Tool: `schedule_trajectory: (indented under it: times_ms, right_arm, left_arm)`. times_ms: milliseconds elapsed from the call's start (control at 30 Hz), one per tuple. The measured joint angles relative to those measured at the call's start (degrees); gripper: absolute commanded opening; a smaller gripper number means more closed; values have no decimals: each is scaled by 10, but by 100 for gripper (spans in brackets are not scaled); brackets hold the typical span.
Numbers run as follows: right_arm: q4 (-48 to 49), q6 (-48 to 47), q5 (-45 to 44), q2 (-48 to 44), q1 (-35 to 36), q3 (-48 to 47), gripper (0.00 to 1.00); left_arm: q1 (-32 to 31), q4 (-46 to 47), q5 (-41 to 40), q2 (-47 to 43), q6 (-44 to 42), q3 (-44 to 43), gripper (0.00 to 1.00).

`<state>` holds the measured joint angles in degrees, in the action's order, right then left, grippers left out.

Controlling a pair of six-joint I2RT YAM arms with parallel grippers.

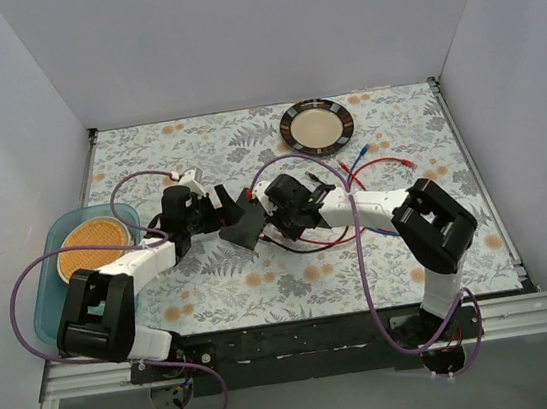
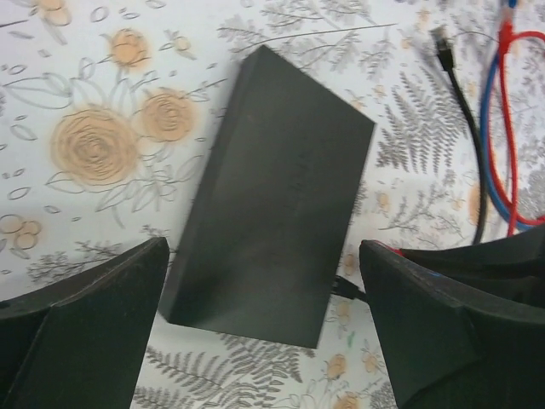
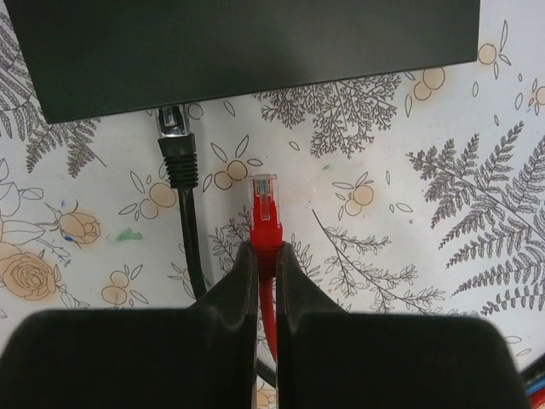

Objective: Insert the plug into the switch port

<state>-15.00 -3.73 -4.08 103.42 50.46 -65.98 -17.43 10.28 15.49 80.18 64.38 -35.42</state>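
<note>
Closest in, the right gripper (image 3: 266,256) pinches the red cable plug (image 3: 265,204) by its boot, with the clear tip pointing straight ahead of the fingers. Just beyond it, across a short gap, lies the long edge of the flat black rectangular switch box (image 3: 247,51), running crosswise to the plug's axis. The switch port itself is hidden under that edge. A black plug (image 3: 174,141) reaches the edge ahead-left. The left gripper (image 2: 264,256) hangs wide open above the box, holding nothing.

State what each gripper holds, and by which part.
Right gripper pinches the red plug by its boot, behind the clear tip. Left gripper holds nothing.
</note>
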Motion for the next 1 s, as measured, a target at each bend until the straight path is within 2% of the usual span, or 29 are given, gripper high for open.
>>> schedule_trajectory:
  times_ms: [67, 200, 233, 300, 367, 633, 1000]
  right_arm:
    - [0, -3, 2, 10, -2, -9, 1]
    - [-2, -10, 2, 33, -2, -33, 1]
    - [-3, -11, 2, 37, -2, -38, 1]
    - [-11, -13, 2, 47, -2, -54, 1]
    - [-16, -15, 2, 59, -2, -70, 1]
    - [-31, -21, 2, 82, -2, -89, 1]
    - [-37, -19, 11, 86, -2, -97, 1]
  left_arm:
    - [14, 0, -1, 17, -1, 0, 82]
    - [36, 18, 2, 49, -1, 4, 79]
    - [38, 23, 4, 56, 0, 4, 72]
    - [42, 35, 15, 75, 0, 5, 67]
    - [43, 48, 31, 94, 0, 6, 57]
    - [50, 102, 94, 132, 2, 5, 58]
    - [56, 115, 114, 140, 5, 5, 57]
